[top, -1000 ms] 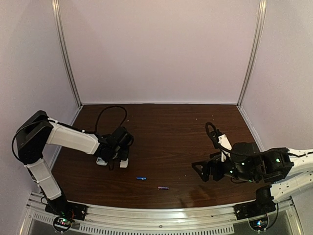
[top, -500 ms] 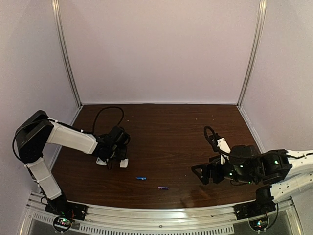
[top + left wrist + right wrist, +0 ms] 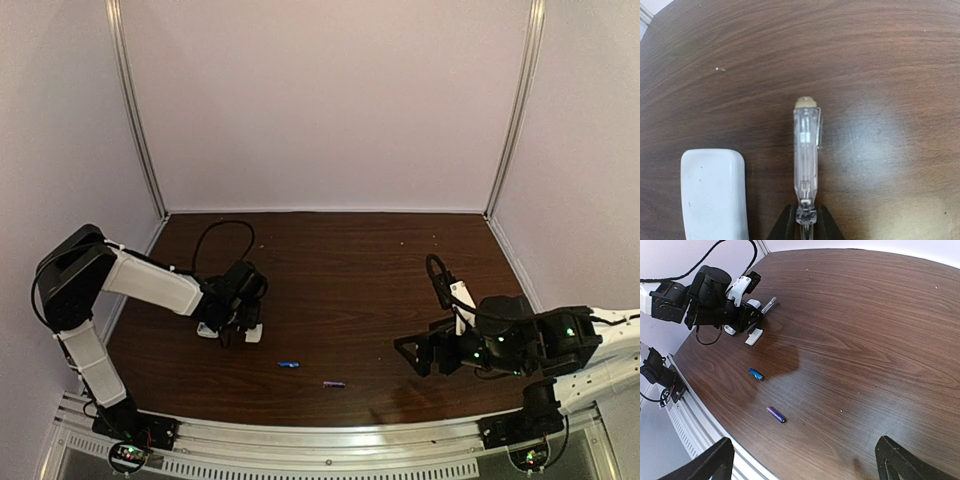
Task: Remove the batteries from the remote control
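Bare dark table (image 3: 350, 280) runs open across the middle and back, walled in by pale panels (image 3: 320, 100) at left, rear and right. Near the front edge the blue battery (image 3: 289, 364) and purple battery (image 3: 333, 384) lie apart, with passable room between and around them. At far left, the left gripper (image 3: 806, 220), a clear tool (image 3: 806, 160) and the white remote control (image 3: 715, 200) crowd closely together.
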Controlling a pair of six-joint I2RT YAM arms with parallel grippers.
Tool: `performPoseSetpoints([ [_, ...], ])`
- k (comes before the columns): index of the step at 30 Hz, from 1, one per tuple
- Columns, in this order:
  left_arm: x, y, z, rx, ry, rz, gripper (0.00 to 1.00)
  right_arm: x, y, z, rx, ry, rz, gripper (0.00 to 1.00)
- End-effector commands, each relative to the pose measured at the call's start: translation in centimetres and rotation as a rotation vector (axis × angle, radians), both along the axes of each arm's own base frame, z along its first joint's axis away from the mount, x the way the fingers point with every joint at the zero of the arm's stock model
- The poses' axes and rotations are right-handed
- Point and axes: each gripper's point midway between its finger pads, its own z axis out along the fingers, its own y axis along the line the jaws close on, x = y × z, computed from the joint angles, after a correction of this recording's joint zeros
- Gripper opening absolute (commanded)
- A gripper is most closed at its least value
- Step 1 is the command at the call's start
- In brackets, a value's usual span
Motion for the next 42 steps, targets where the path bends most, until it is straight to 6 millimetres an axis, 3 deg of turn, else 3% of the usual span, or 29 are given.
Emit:
performPoseSetpoints([
  [1,0.9,-0.4,0.1,-0.019,-0.023,0.008,0.20,0.0,-0.4,-0.5,-0.003,0.011,-0.009,1.00],
  [7,1.0,-0.5,0.2,-0.024,-0.022,0.007,0.24,0.0,-0.3,-0.5,-0.003,0.009,-0.008,1.00],
  [11,1.0,-0.9,0.8,-0.041,-0.032,-0.021,0.35,0.0,-0.3,-0.5,-0.005,0.006,-0.004,1.00],
  [24,0.6,0.7,8.7,-0.051,-0.192,-0.053,0.70,0.1,0.5,0.4,-0.003,-0.043,0.037,1.00],
  [26,0.5,1.1,10.1,-0.051,-0.221,-0.051,0.87,0.3,0.3,0.8,-0.011,-0.059,0.025,1.00],
  [28,0.4,1.5,11.2,-0.044,-0.247,-0.048,0.97,0.8,-0.3,1.4,-0.023,-0.080,-0.005,1.00],
  [35,1.0,2.5,15.7,-0.004,-0.323,-0.042,0.98,3.2,-3.8,4.1,-0.061,-0.193,-0.197,1.00],
  [42,2.1,3.8,20.3,0.083,-0.427,-0.027,0.98,4.7,-4.2,7.3,-0.084,-0.385,-0.235,1.00],
])
